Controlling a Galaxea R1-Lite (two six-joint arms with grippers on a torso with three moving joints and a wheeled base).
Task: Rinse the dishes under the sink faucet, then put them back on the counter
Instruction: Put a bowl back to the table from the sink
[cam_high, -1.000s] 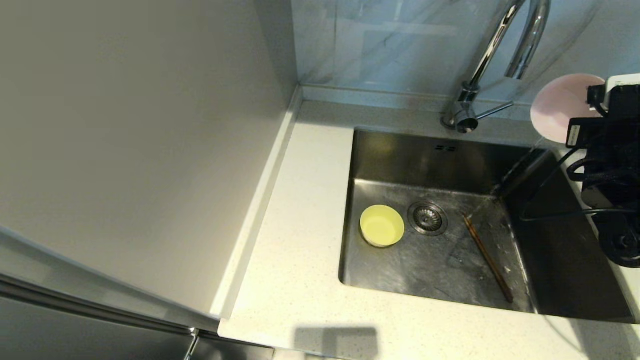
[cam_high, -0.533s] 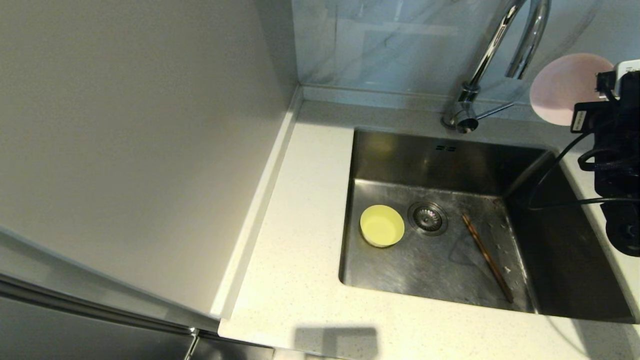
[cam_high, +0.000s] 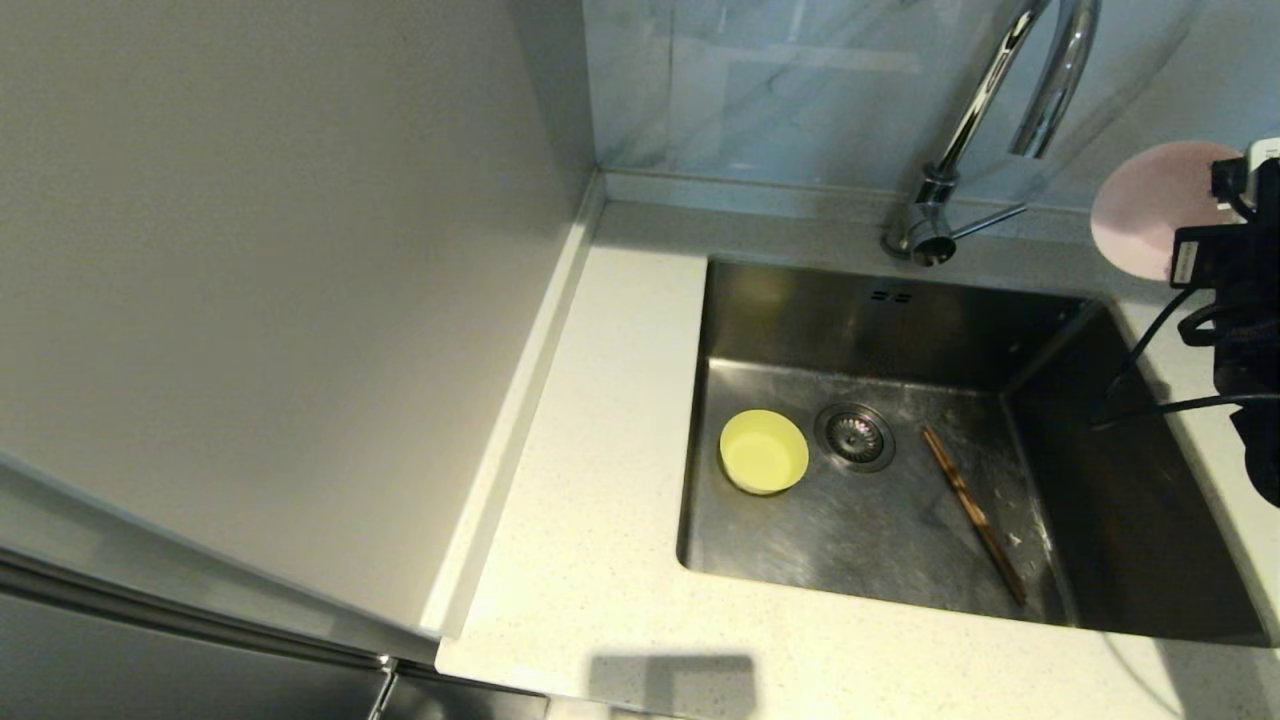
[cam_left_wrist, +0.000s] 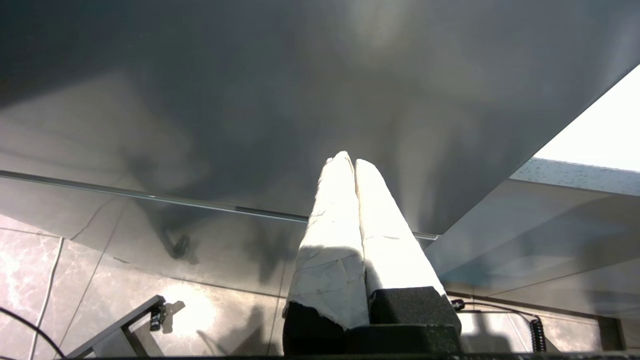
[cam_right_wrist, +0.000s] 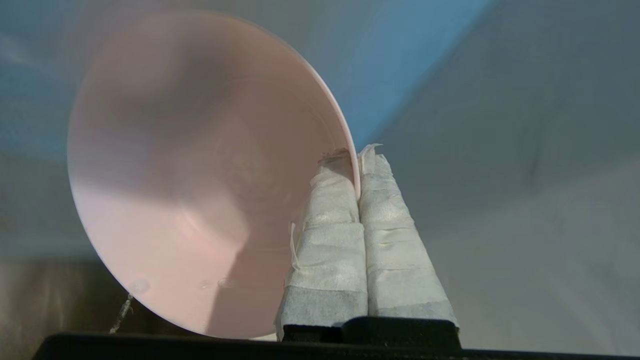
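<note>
The right gripper (cam_right_wrist: 357, 162) pinches the pink bowl (cam_high: 1150, 205) by its rim, now lower and further right in the frame than half a second ago. The yellow-green bowl (cam_high: 764, 452) and chopsticks (cam_high: 972, 512) lie unmoved in the sink (cam_high: 800, 310). The left gripper (cam_left_wrist: 348, 162) is parked, fingers pressed together.

You are working in a home kitchen. Left of your right arm, a square brushed stainless-steel sink (cam_high: 880, 330) is set into an off-white speckled stone-like counter (cam_high: 600, 520). A tall chrome gooseneck faucet (cam_high: 960, 130) stands behind the basin, against a pale marbled blue-grey splashback (cam_high: 780, 90). Tableware lies on the sink floor: a small round yellow-green bowl (cam_high: 764, 451) and thin brown wooden chopsticks (cam_high: 972, 513).
</note>
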